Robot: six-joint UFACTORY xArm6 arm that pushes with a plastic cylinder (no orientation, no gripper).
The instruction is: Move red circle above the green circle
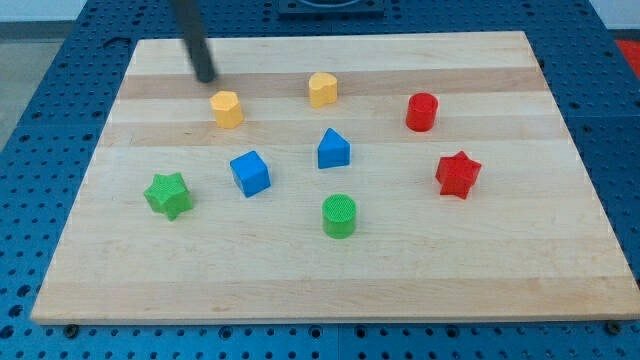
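The red circle (422, 111) sits on the wooden board (330, 270) at the view's upper right. The green circle (339, 215) sits lower, near the board's middle, down and to the left of the red circle. My tip (206, 78) rests on the board at the view's upper left, far left of the red circle and just up-left of a yellow block (227, 108).
A second yellow block (322, 89) sits at top centre. A blue triangular block (333, 149) and a blue cube (250, 172) lie mid-board. A green star (167, 195) is at the left and a red star (458, 174) at the right.
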